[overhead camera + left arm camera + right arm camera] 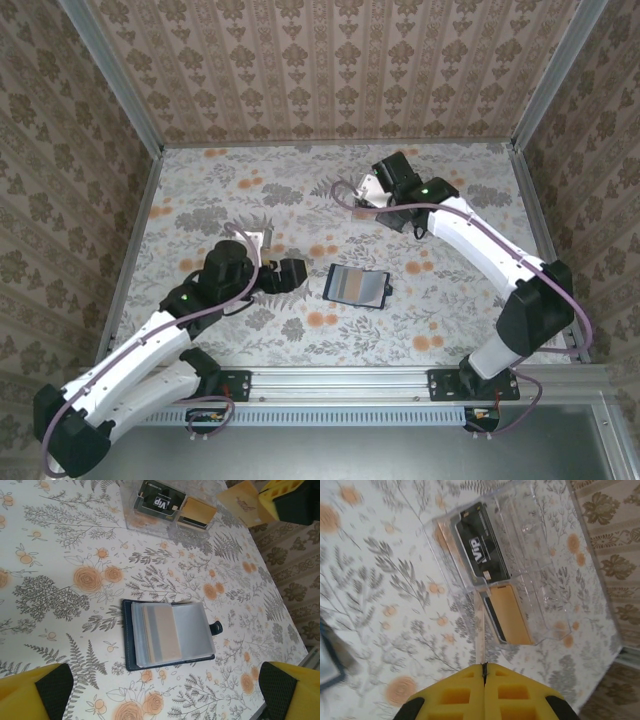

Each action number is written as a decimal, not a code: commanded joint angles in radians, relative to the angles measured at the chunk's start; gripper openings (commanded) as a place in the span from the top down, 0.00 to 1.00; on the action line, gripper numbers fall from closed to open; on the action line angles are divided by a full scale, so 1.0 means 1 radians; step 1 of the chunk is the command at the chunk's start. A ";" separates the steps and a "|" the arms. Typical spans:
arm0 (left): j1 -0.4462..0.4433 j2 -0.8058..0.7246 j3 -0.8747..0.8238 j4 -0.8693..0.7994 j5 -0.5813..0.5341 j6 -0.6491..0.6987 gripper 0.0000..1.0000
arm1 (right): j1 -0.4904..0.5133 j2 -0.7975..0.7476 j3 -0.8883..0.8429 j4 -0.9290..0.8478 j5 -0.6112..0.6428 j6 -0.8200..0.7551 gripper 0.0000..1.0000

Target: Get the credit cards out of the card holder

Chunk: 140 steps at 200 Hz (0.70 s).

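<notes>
On floral tabletop (250, 180), open card holder (358, 286)

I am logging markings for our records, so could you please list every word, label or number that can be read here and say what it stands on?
"VIP": white letters on the black card in the clear plastic box.
Smaller print on that card: too small to read.
Dark mark on the tan card in the right gripper: too blurred to read.
Card holder: no text readable.
</notes>
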 commanded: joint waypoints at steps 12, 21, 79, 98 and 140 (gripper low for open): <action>0.006 -0.045 -0.007 -0.035 -0.029 0.023 0.00 | -0.009 0.025 -0.026 0.067 0.079 -0.268 1.00; 0.007 -0.051 -0.008 -0.036 -0.033 0.025 0.00 | -0.017 0.034 -0.025 0.085 0.072 -0.304 1.00; 0.006 -0.067 -0.010 -0.051 -0.058 0.025 0.00 | -0.088 0.093 -0.038 0.176 0.015 -0.430 1.00; 0.008 -0.064 -0.010 -0.053 -0.063 0.024 0.00 | -0.103 0.107 -0.042 0.190 -0.009 -0.433 1.00; 0.013 -0.059 -0.008 -0.058 -0.075 0.025 0.00 | -0.140 0.143 -0.067 0.231 -0.050 -0.418 1.00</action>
